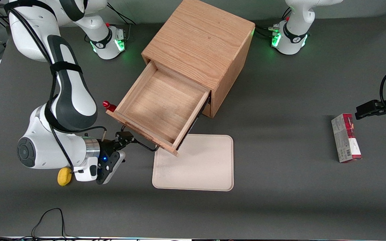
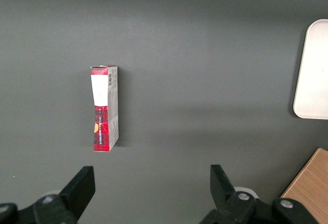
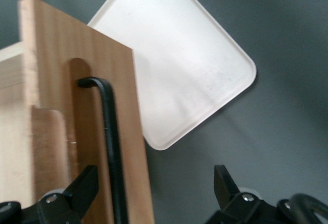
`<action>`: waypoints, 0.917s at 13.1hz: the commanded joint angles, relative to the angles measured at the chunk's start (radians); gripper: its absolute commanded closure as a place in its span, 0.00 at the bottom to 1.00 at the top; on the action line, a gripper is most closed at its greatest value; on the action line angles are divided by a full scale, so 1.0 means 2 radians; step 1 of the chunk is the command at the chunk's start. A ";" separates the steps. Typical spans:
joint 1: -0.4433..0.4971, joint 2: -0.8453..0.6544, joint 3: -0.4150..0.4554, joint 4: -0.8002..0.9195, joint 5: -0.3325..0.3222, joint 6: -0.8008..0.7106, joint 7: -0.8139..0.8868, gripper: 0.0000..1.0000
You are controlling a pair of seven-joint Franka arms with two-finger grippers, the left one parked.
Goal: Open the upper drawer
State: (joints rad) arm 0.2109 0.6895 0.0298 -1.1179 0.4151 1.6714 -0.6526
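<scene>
Though upper drawer [image 1: 161,108] open, gripper [image 3: 154,193] spread around handle [image 3: 110,147].

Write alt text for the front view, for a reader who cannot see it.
An oak cabinet on a dark grey table has its upper drawer pulled far out and empty, its front corner overhanging a cream tray. The right arm's gripper is open at the drawer's black wire handle. A red-and-grey box lies toward the parked arm's end.

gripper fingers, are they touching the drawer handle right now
Apart. The right wrist view shows the gripper open, with the black handle of the pulled-out upper drawer between its fingers, a gap on each side.
</scene>
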 commanded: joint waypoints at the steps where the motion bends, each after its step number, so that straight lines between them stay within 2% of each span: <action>1: -0.005 0.000 -0.002 0.037 0.015 -0.043 0.026 0.00; 4: -0.025 -0.030 -0.002 0.039 0.006 -0.085 0.056 0.00; 5: -0.029 -0.054 -0.008 0.029 -0.007 -0.101 0.053 0.00; 6: -0.026 -0.084 -0.018 0.004 -0.037 -0.100 0.049 0.00; 7: -0.026 -0.106 -0.019 -0.021 -0.072 -0.099 0.049 0.00; 9: -0.025 -0.154 -0.032 -0.083 -0.086 -0.087 0.051 0.00; 12: -0.021 -0.262 -0.039 -0.240 -0.123 -0.006 0.082 0.00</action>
State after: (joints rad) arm 0.1498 0.3592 -0.0382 -1.3104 0.2221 1.5353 -0.5501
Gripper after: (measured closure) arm 0.000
